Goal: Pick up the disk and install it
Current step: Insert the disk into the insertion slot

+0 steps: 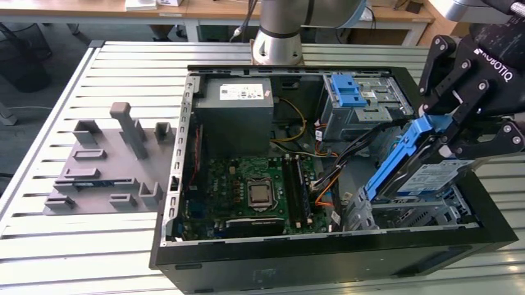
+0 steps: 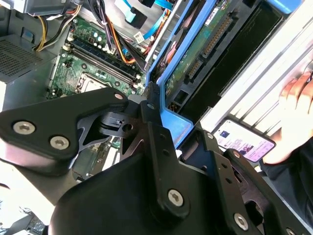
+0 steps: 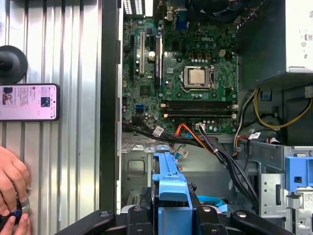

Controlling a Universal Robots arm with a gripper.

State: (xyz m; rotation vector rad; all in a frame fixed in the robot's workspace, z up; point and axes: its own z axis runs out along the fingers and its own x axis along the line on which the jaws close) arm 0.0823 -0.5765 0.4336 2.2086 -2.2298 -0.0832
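**One disk [image 1: 426, 178] in the gripper [image 1: 449, 142], tilted over the open case [image 1: 287, 264]**

Exterior view.
- One arm: its base [image 1: 279, 37] stands behind the case. The wrist hangs at the exterior view's right, and your gripper points down toward the case.
- One disk: the gripper is clamped on it. It stands tilted on edge with one blue rail facing up, over the case's near corner at the exterior view's right. Its lower end is close to the metal cage there.
- One case, lying open on one slatted table [image 1: 74, 246].
- Inside the case: one motherboard [image 1: 254, 190], one grey power supply [image 1: 238, 101] and one blue-latched drive bay [image 1: 361, 98].
- One grey fixture plate [image 1: 107, 166], on the table at the exterior view's left, apart from the case.

First wrist view.
- Two black fingers [image 3: 142, 220] press the disk's blue rail [image 3: 168, 188] from both sides, with the motherboard beyond.
- One phone [image 3: 29, 103], screen up on the slats outside the case.
- One black round knob [image 3: 10, 63], near the phone.
- A person's hand [image 3: 12, 181], resting on the table.

Second wrist view.
- The gripper's black body is close up, with the disk's green circuit-board face [image 2: 205, 44] turned your way.
- The phone [image 2: 243, 139] and the person's hand [image 2: 298, 98] lie past the case wall.
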